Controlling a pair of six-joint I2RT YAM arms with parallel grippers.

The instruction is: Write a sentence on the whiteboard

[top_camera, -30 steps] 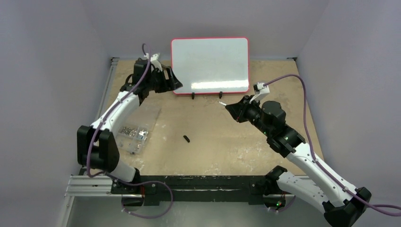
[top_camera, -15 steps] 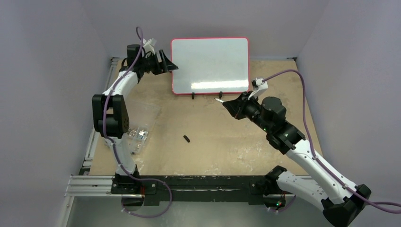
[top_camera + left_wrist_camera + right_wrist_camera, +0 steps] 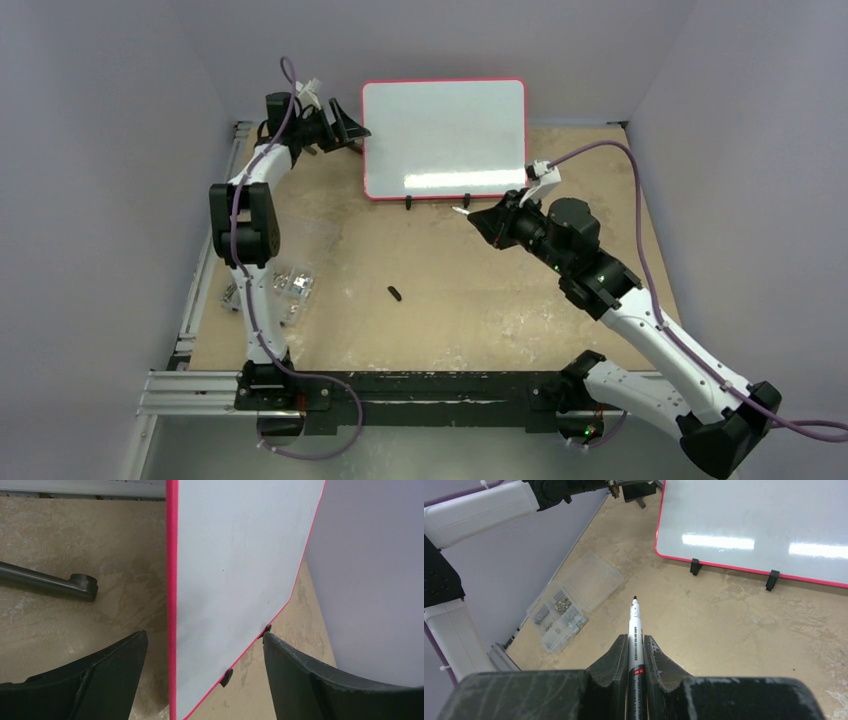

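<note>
Soft, even overhead light fills every view, and shadows are faint. A bright glare band crosses the whiteboard point(image 3: 445, 120) near its six o'clock edge in the top view. Two glare patches sit toward one o'clock in the right wrist view, where the marker point(image 3: 634, 630) looks crisp.

Clear plastic parts box point(image 3: 558, 618) lying open, small black cap point(image 3: 394, 293) mid-table, scuffed tan tabletop point(image 3: 470, 310)

Left arm point(image 3: 241, 216) stands tall, forearm reaching toward the whiteboard's left edge, left gripper point(image 3: 350, 127) spread wide. Right arm point(image 3: 640, 325) stretches toward centre, right gripper point(image 3: 482, 218) clamped on a marker point(image 3: 634, 630), tip pointing forward.
</note>
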